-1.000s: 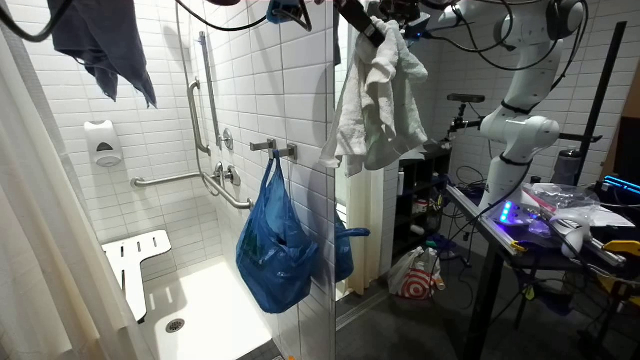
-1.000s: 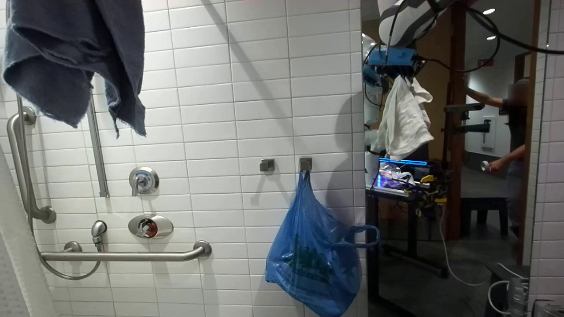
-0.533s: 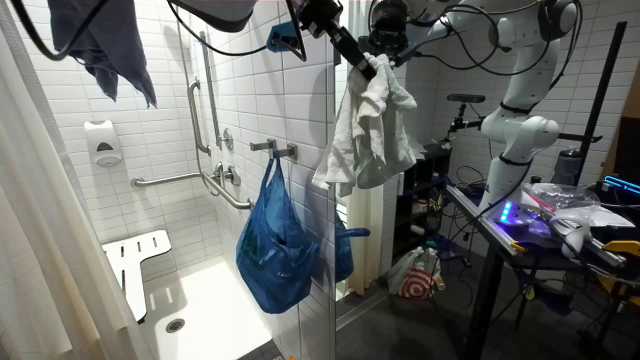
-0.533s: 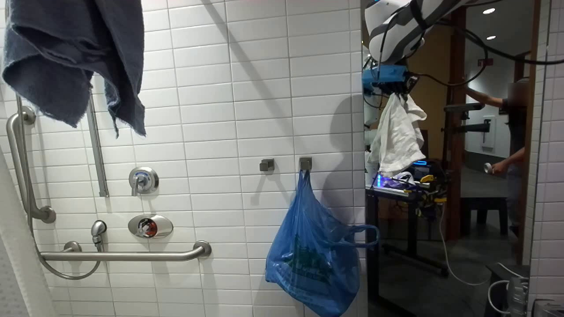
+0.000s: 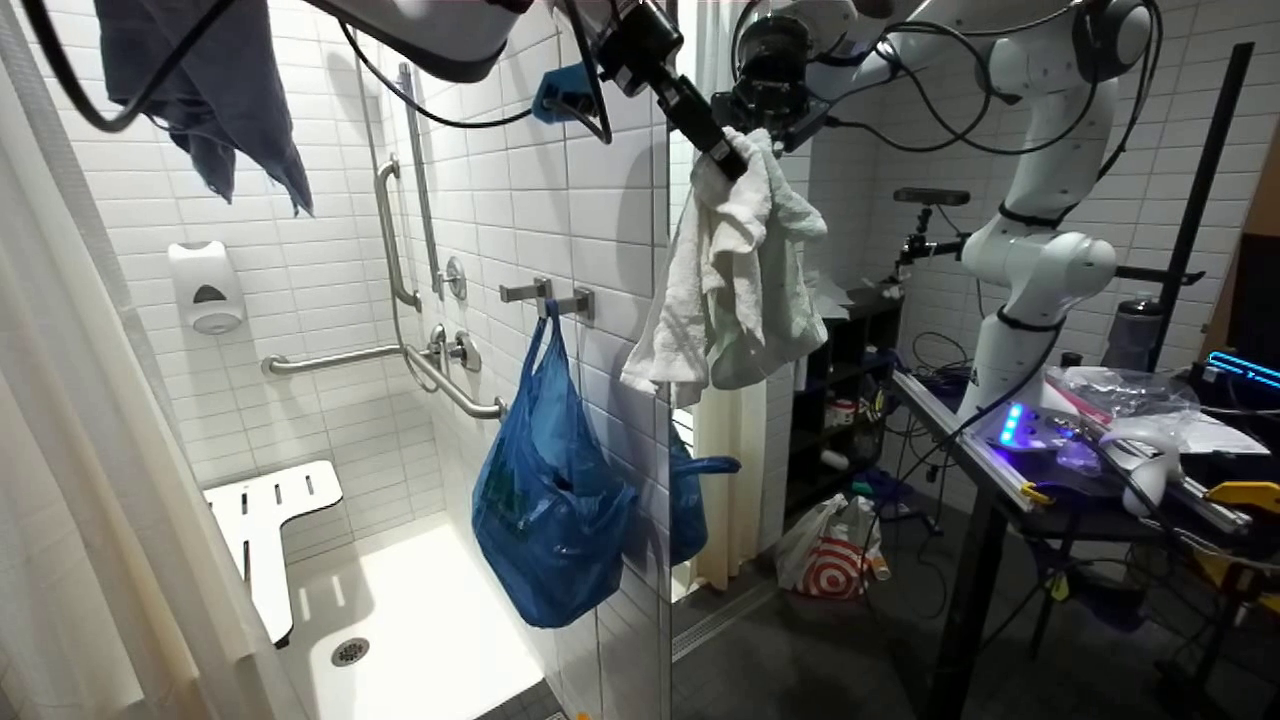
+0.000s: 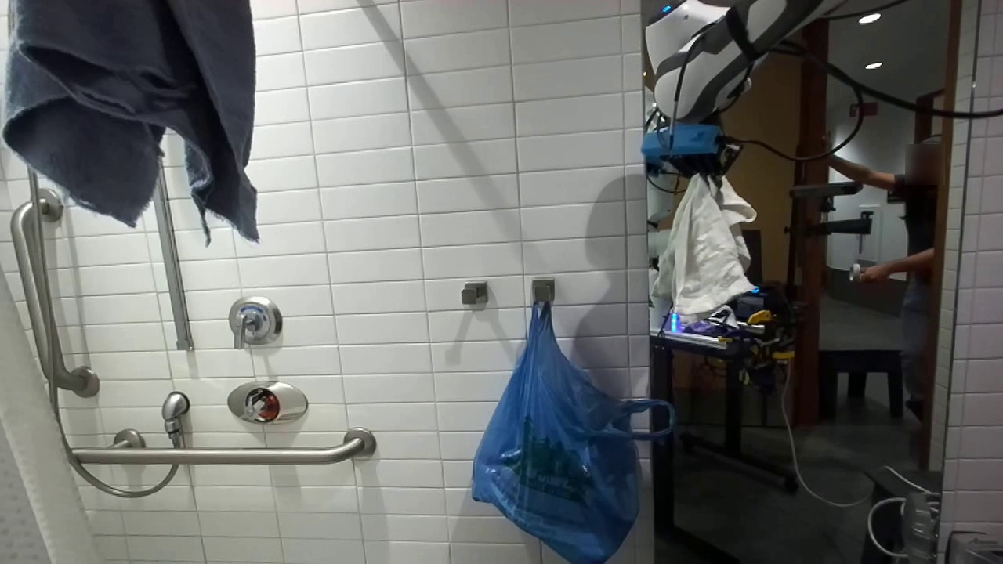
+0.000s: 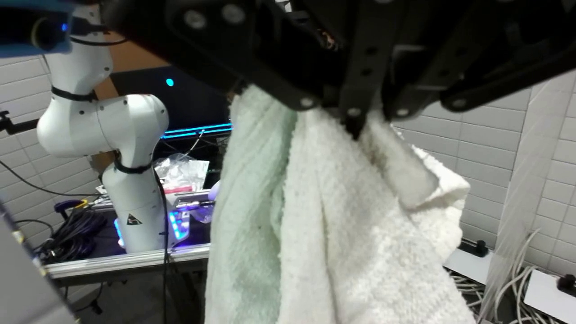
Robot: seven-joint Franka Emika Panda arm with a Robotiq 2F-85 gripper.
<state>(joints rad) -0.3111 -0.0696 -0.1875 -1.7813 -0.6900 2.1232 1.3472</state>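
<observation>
We see the hand (image 7: pixel 354 116) clamped on a white cloth (image 7: pixel 355 225); nearby, a blue bag (image 6: pixel 560 462) hangs from a hook (image 6: pixel 544 291).

White towel (image 5: pixel 692 292) in hand (image 5: pixel 734 165)

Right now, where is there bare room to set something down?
The shower floor shows bare around its drain, between the shower seat and the wall behind the blue bag; the seat's visible part looks bare too. Crowded: the table, with plastic and cables; under the claw hangs a white towel.
</observation>
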